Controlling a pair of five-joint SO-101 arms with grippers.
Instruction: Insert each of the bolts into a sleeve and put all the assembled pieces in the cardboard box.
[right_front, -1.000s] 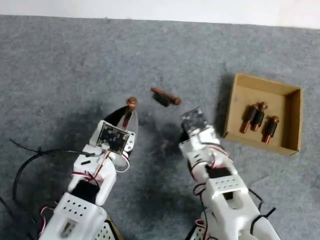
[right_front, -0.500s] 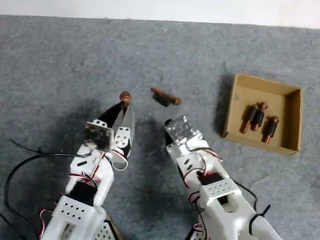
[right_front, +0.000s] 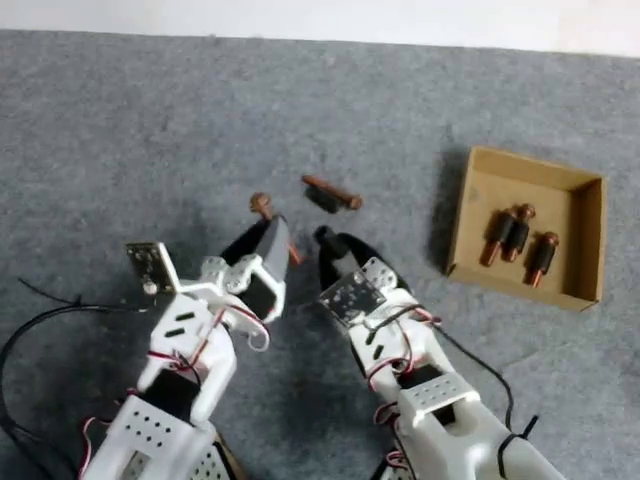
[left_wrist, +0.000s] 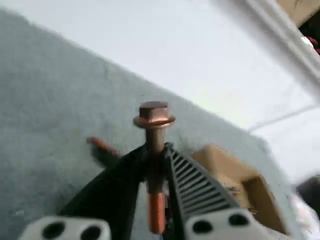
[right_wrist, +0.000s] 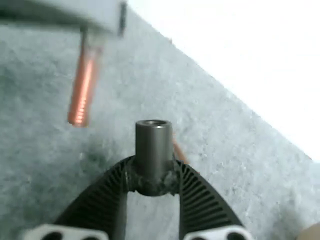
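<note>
My left gripper (right_front: 268, 243) is shut on a copper bolt (right_front: 262, 205), whose hex head sticks out past the fingers (left_wrist: 153, 114). Just to its right, my right gripper (right_front: 330, 252) is shut on a dark sleeve (right_wrist: 153, 145) with its open bore facing away from the wrist. In the right wrist view the bolt's shank (right_wrist: 82, 92) hangs close above and beside the sleeve, apart from it. Another bolt with a dark sleeve beside it (right_front: 331, 193) lies on the carpet beyond both grippers. The cardboard box (right_front: 470, 215) on the right holds three assembled pieces (right_front: 512, 236).
Grey carpet covers the table, and a white wall runs along the far edge. Black cables (right_front: 40, 320) trail beside the left arm's base. Open carpet lies between the grippers and the box (left_wrist: 225, 165).
The right gripper has swung left with the sleeve, toward the left gripper. The left wrist has rolled over, tipping the bolt so its shank points toward the sleeve.
</note>
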